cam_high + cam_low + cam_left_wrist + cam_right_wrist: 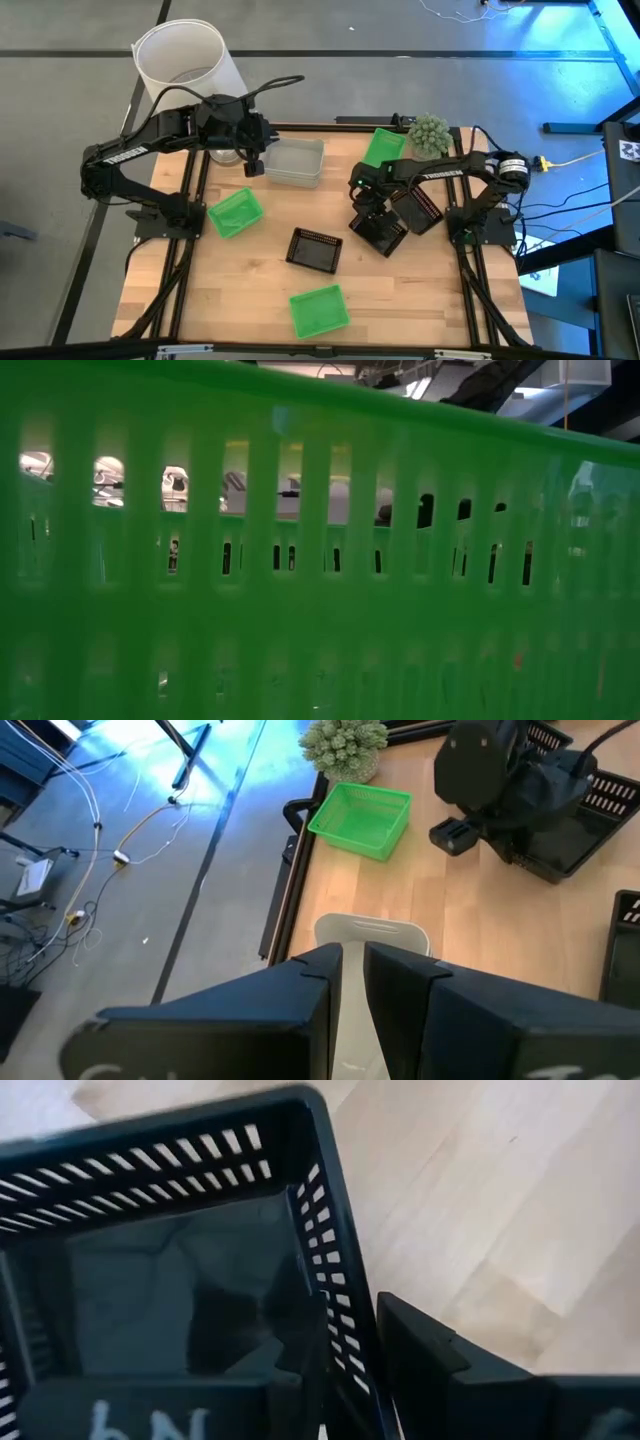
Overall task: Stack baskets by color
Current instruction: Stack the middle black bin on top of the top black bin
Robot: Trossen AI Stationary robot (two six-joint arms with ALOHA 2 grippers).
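My right gripper [368,218] is closing on a black basket [385,234] at the table's right, beside a second black basket [420,207]. A third black basket [313,250] lies at mid-table. Two translucent baskets [296,161] sit nested at the far middle. My left gripper [253,165] hangs above their left end, fingers a narrow gap apart with nothing between them [352,960]. Green baskets lie at the left [233,212], at the near edge [320,310] and at the far right [383,147]. The low view shows only a green basket's slotted wall [320,560]. My right gripper is astride one slotted side wall [345,1315] of the black basket, not yet gripping it, near a corner. One finger [290,1380] is inside the basket and the other [430,1360] outside. The fingers come steeply from above. Whether the basket's bottom touches the table cannot be seen.
A large white bin [190,62] stands beyond the table's far left corner. A fuzzy green plant ball [428,132] sits at the far right next to the green basket. Bare wood lies between the black and green baskets at the middle and near right.
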